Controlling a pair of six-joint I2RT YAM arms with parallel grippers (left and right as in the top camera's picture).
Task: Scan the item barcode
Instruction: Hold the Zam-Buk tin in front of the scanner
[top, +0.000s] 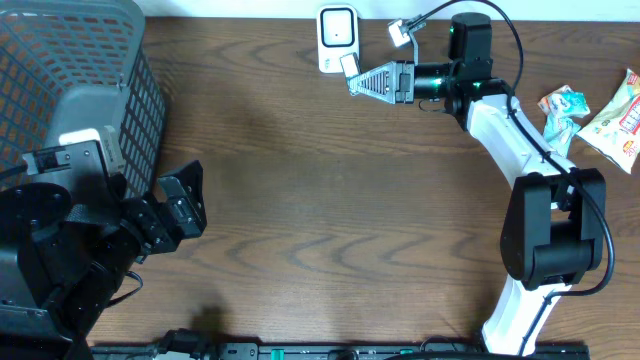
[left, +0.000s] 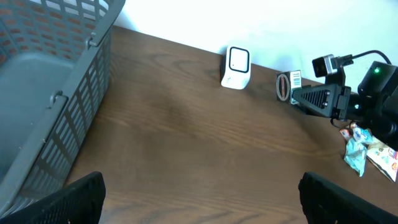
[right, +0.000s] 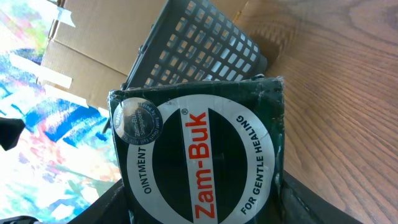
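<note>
The item is a dark green Zam-Buk ointment box (right: 199, 155) and my right gripper (right: 202, 208) is shut on it, one finger on each side. In the overhead view that gripper (top: 372, 82) lies level at the table's far edge, with the box (top: 351, 70) at its tip just below the white scanner (top: 337, 38). The left wrist view shows a barcode label on the box (left: 287, 86), to the right of the scanner (left: 236, 67). My left gripper (top: 180, 205) is open and holds nothing at the lower left, its fingers (left: 81, 199) wide apart over bare wood.
A grey mesh basket (top: 70, 60) stands at the far left, close behind my left arm. Two snack packets (top: 565, 110) (top: 620, 115) lie at the right edge. The right arm's white base (top: 520, 310) stands at the near right.
</note>
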